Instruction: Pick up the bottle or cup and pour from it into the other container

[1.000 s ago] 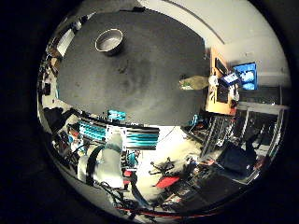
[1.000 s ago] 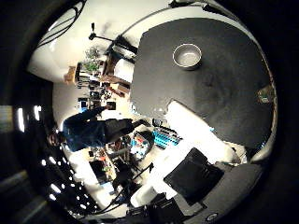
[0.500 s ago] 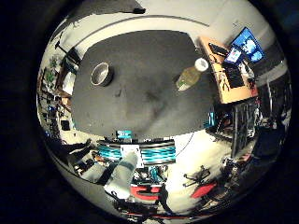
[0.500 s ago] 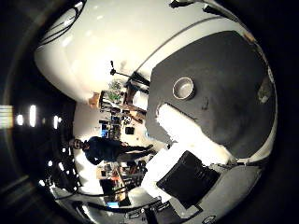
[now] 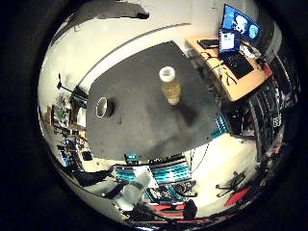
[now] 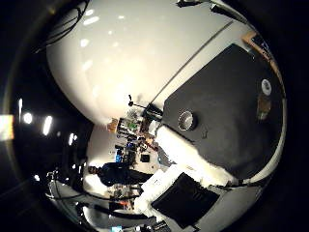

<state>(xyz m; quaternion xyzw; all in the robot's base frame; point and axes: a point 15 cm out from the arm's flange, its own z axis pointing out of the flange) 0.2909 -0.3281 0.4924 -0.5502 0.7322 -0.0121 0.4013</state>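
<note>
**Robot hand high above a dark tabletop**

The robot hand [image 6: 186,193] shows only white and black parts at the view's edge; whether its fingers are open cannot be told. Well away, a bottle [image 5: 170,86] of yellowish liquid stands upright on the tabletop [image 5: 144,125], well apart from a metal cup [image 5: 103,107].

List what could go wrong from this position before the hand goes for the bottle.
The bottle is tall and narrow, so a sideways nudge might tip it. The cup stands well apart on the dark table, so carrying could slosh. Both look small, so the hand is likely still far away.
</note>
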